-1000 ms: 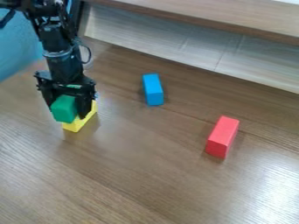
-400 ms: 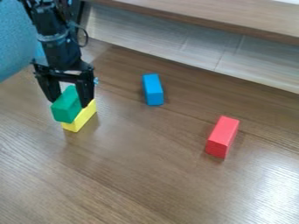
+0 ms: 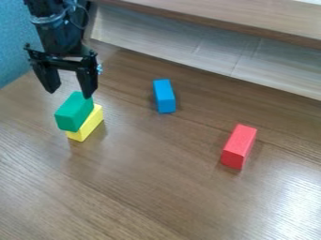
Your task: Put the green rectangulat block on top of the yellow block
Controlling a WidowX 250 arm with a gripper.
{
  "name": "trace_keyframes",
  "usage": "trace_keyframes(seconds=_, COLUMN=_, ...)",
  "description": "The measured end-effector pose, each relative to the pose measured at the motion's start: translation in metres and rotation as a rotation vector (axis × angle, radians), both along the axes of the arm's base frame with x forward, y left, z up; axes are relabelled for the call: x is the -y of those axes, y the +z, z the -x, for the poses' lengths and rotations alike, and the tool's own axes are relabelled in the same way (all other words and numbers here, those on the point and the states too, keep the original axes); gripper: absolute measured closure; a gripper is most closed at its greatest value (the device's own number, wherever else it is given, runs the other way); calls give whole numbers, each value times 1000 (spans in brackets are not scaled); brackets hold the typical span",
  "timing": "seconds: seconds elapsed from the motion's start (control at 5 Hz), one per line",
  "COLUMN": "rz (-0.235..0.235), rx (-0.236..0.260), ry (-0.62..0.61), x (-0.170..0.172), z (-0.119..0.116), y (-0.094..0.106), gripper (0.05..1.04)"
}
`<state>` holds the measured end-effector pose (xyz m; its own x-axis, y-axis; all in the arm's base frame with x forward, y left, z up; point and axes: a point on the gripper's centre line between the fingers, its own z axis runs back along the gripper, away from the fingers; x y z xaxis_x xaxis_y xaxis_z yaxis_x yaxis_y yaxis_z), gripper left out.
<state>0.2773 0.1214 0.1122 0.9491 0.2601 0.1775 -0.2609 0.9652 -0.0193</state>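
Black two-finger gripper (image 3: 69, 94), ten o'clock: spread open. Green rectangular block (image 3: 73, 112), nine o'clock: atop yellow rectangular block (image 3: 90, 124), on brown wood-grain table (image 3: 156, 187).

- Rectangular blocks were four in total: one green block (image 3: 73, 112), one yellow block (image 3: 86, 130), one blue block (image 3: 164, 96) and one red block (image 3: 239, 146).
- Robot arm (image 3: 53, 35) was one, and gripper (image 3: 69, 95) was also one.
- Of gripper fingers (image 3: 87, 80), there were two.
- Wooden table (image 3: 156, 187) was one.
- Wooden ledge (image 3: 219, 15) was one.
- Of pale panels (image 3: 169, 42) under the ledge, there were perhaps three, because their seams were quite faint.
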Motion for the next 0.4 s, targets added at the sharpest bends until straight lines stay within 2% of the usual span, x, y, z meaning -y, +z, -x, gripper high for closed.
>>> trace_keyframes(seconds=0.2, rz=2, rx=7, ry=-46, x=14, z=-6, y=2, gripper=83)
trace_keyframes(seconds=0.4, rz=4, rx=-29, ry=-121, x=38, z=-13, y=-8, gripper=83)
